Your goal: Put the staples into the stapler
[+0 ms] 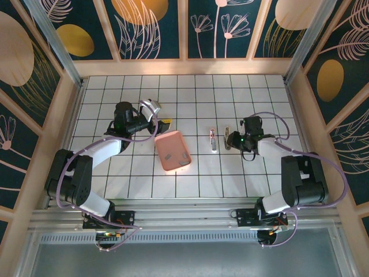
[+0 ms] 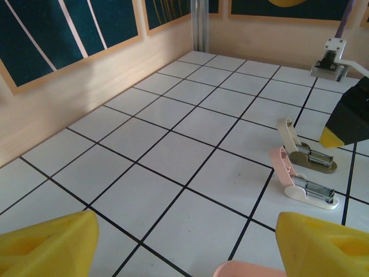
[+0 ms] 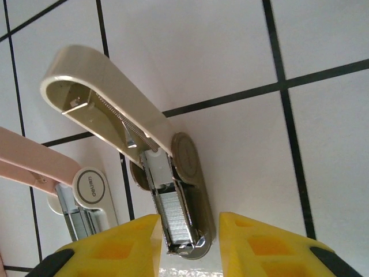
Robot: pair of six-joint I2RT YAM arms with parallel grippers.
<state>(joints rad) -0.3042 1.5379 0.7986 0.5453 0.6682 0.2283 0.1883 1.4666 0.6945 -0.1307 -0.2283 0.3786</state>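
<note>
The right gripper [image 3: 187,231], jaws narrowly parted, straddles the nose of the open stapler [image 3: 109,92], with the staples [image 3: 176,210] between them; whether it grips is unclear. The left gripper [image 2: 184,236] gapes empty. A nudge could skew the strip, jamming the lid.

The left arm rises from its base at seven o'clock with the elbow folded. The left pincer [image 1: 153,108] aims toward three o'clock, fingers [image 2: 49,248] spread wide. The right arm bends from five o'clock. The right pincer [image 1: 229,140] points toward nine o'clock, fingers [image 3: 115,251] narrowly parted.
</note>
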